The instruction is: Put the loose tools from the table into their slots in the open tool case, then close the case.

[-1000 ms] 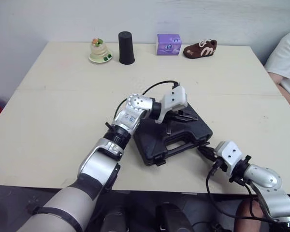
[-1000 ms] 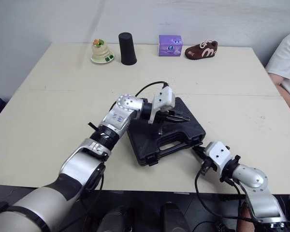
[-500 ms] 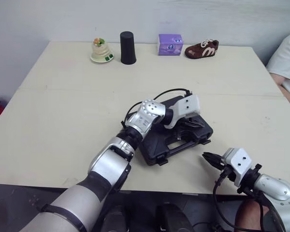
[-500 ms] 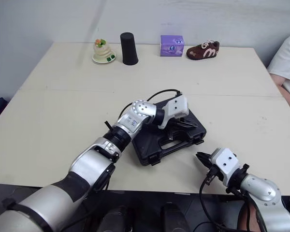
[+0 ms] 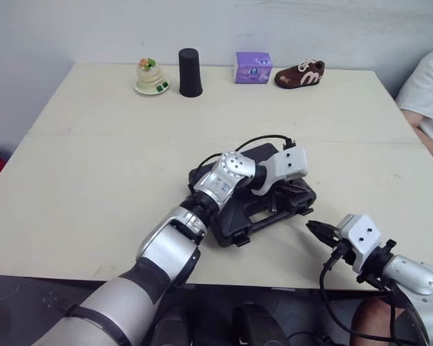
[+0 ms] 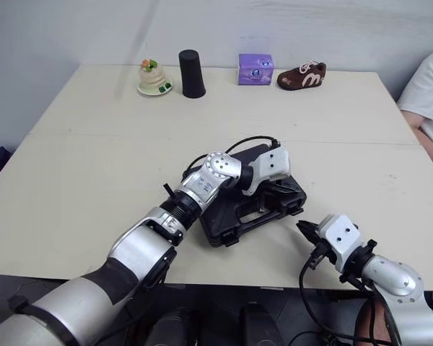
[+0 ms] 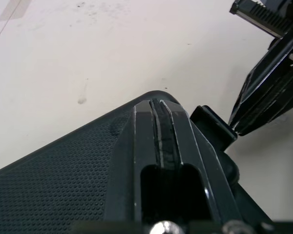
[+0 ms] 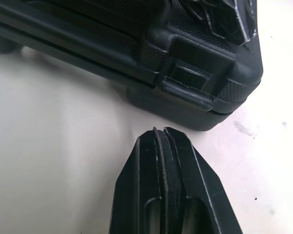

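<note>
Left tool (image 7: 161, 109), clenched, seemingly presses the closed case (image 5: 231, 216); right tool (image 8: 161, 134) clenched beside it

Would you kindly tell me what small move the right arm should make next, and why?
Probably ease the right gripper forward onto the nearest latch and press it in. The tool case lies with its lid down, the left gripper rests shut on top of it, and the right gripper, also shut, points at that corner, apart from it. The latch seems to stand out, not snapped.

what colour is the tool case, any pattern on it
The tool case is black with a fine dotted texture; clearest in the left wrist view.
</note>
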